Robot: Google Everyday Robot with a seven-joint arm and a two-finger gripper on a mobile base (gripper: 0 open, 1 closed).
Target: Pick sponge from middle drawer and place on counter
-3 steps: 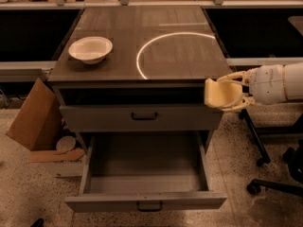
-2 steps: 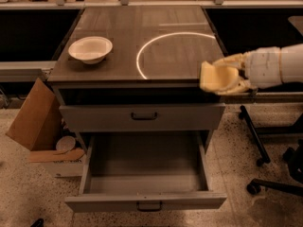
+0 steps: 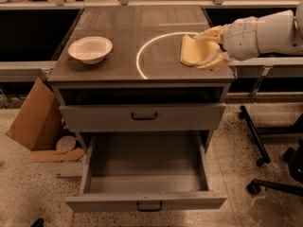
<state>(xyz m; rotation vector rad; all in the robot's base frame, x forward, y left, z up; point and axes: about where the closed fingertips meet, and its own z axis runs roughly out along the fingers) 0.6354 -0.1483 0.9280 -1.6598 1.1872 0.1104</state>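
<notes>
My gripper (image 3: 202, 48) reaches in from the right on a white arm and is shut on the pale yellow sponge (image 3: 190, 52). It holds the sponge just above the right part of the counter (image 3: 123, 27), over the right side of the white arc (image 3: 142, 56). The middle drawer (image 3: 146, 174) is pulled wide open below, and its grey floor shows nothing on it. A shut grey drawer front with a black handle (image 3: 144, 116) sits above it.
A round white bowl (image 3: 90, 48) stands on the counter's left side. A cardboard box (image 3: 33, 122) leans against the cabinet's left. An office chair base (image 3: 270, 164) stands on the floor to the right.
My gripper has carried the sponge up and to the left, from beside the cabinet's right edge to over the counter top.
</notes>
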